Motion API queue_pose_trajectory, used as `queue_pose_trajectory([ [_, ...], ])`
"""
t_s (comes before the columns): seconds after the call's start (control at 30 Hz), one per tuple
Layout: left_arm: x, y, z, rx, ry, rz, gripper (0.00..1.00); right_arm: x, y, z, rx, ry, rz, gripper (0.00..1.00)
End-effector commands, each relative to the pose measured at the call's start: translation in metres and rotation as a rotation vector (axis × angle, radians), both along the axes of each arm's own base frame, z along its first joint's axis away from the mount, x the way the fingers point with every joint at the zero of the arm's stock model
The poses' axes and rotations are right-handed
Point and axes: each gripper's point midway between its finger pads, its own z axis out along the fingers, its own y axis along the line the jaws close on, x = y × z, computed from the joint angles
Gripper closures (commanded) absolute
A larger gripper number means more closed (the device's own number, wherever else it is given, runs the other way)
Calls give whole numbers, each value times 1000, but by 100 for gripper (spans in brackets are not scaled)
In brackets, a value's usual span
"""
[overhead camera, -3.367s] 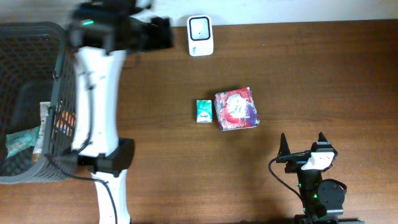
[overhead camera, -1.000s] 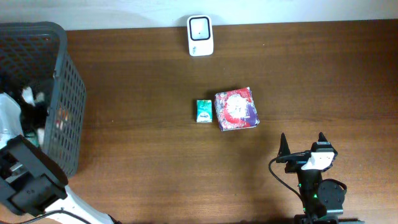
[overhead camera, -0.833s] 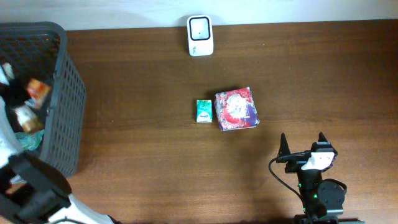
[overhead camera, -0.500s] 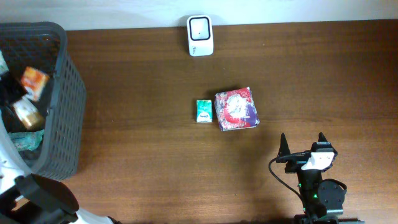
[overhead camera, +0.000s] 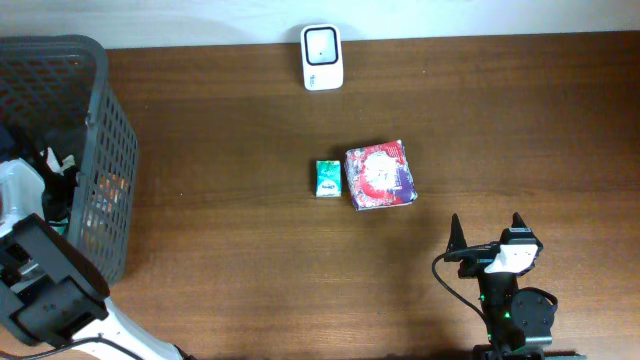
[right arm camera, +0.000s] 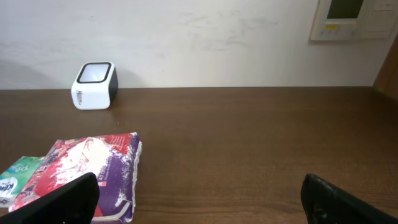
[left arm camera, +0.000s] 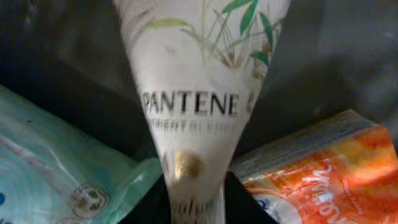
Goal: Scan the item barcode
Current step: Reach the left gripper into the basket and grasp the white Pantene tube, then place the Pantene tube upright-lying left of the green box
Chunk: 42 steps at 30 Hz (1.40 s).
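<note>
In the left wrist view a white Pantene tube (left arm camera: 199, 93) fills the middle, and its narrow lower end sits between my left gripper's (left arm camera: 198, 200) two dark fingers, which press against both its sides. The tube lies over a teal packet (left arm camera: 56, 168) and an orange packet (left arm camera: 317, 168) inside the dark basket (overhead camera: 100, 120). Seen from overhead, the left arm (overhead camera: 30, 210) reaches down into that basket. The white scanner (overhead camera: 323, 57) stands at the table's far edge. My right gripper (overhead camera: 487, 235) rests open at the front right, holding nothing.
A red and purple pack (overhead camera: 380, 176) and a small green packet (overhead camera: 327, 178) lie side by side mid-table. In the right wrist view they are the pack (right arm camera: 87, 168) and green packet (right arm camera: 15, 174), with the scanner (right arm camera: 94, 85) by the wall.
My left arm has swung from beside the scanner over to the basket and dipped into it and closed on the tube. The right arm and the packs on the table have not moved.
</note>
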Motion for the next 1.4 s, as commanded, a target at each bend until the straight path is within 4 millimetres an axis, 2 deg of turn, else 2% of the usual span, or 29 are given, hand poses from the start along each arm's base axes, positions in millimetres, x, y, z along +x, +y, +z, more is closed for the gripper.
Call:
queue_pose_trajectory([
  [0.0,4,5,-1,17,-6,-18,76,0,0,-3,-7,5,-3,1],
  [0.03,5,6,2,21,-5,-32,83,0,0,-3,-7,5,-3,1],
  [0.13,6,7,13,34,-24,-31,83,0,0,-3,-7,5,-3,1],
  [0.2,8,8,30,57,-56,-31,82,0,0,-3,-7,5,-3,1],
  [0.27,9,8,39,70,-73,-31,97,0,0,-3,-7,5,-3,1],
  [0.33,9,8,45,78,-84,-31,100,0,0,-3,-7,5,-3,1],
  [0.43,11,9,78,123,-148,-30,100,0,0,-3,-7,5,-3,1],
  [0.53,13,12,143,192,-303,56,100,0,0,-3,-7,5,-3,1],
  [0.6,13,8,180,204,-411,119,100,0,0,-3,-7,5,-3,1],
  [0.73,13,-41,279,54,-781,167,100,0,0,-3,-7,5,-3,1],
  [0.8,11,-71,321,-8,-923,72,100,0,0,-3,-7,5,-3,1],
  [0.9,-2,-107,367,-27,-1056,-47,100,0,0,-3,-7,5,-3,1],
  [0.93,-4,-115,374,-24,-1072,-66,100,0,0,-3,-7,5,-3,1],
  [1.0,-3,-144,389,-27,-1114,-158,100,0,0,-3,-7,5,-3,1],
  [1.13,8,-199,381,-125,-1080,-286,100,0,0,-3,-7,5,-3,1],
  [1.2,15,-246,365,-187,-1017,-427,100,0,0,-3,-7,5,-3,1],
  [1.23,17,-265,354,-211,-977,-491,100,0,0,-3,-7,5,-3,1],
  [1.27,19,-293,332,-260,-893,-555,100,0,0,-3,-7,5,-3,1],
  [1.3,20,-313,314,-306,-821,-590,100,0,0,-3,-7,5,-3,1],
  [1.37,22,-340,287,-362,-723,-641,100,0,0,-3,-7,5,-3,1],
])
